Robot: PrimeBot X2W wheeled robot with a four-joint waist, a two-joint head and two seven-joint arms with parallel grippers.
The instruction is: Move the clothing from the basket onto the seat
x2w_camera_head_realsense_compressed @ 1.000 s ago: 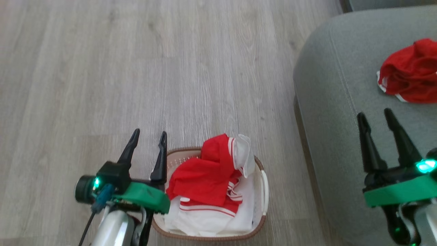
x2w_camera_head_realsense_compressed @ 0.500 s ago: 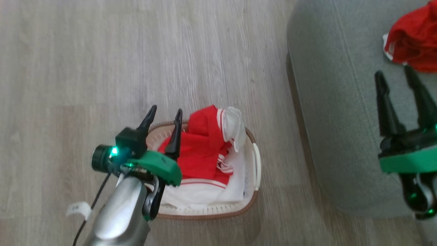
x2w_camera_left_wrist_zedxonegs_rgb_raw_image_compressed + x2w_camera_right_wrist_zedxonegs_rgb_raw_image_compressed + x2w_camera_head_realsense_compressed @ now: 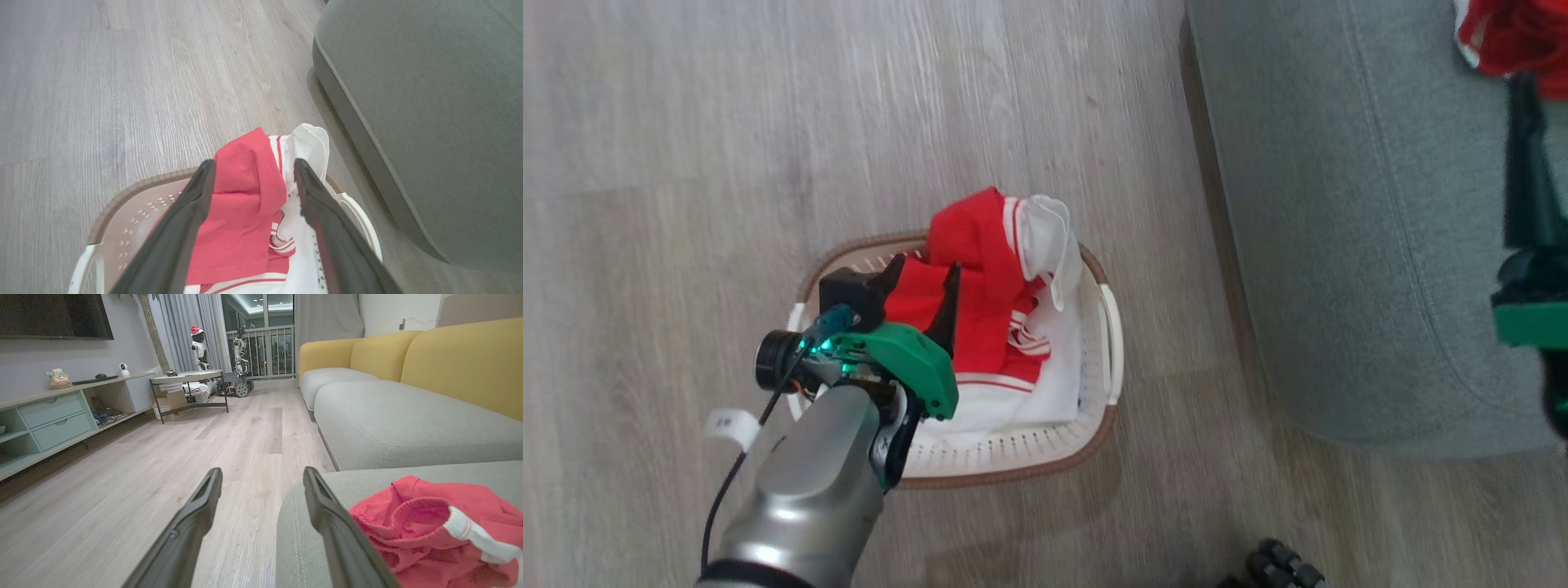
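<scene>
Over the last second our left end effector (image 3: 923, 278) has swung from beside the left rim of the basket (image 3: 1013, 474) to right over the pile, so we reckon the next grab is about to start. Its fingers are spread wide with nothing pinched yet. In the left wrist view they straddle the top red fold. The right end effector (image 3: 262, 471) is spread and empty too, and has slid to the right edge of the head view by the seat (image 3: 1339, 204), though the camera tilting accounts for part of that.

The clothing (image 3: 980, 245) sits heaped in the basket, middle of the head view. It's thin, floppy red fabric with white stripe trim, white pieces underneath, and 1 white flap draped at the upper right rim. 1 red garment (image 3: 429, 522) with a ribbed white cuff already lies crumpled on the seat, so we're partway through. The basket is oval cream plastic with perforated walls and a brown rim. The seat is matte grey-green upholstery with rounded corners.
</scene>
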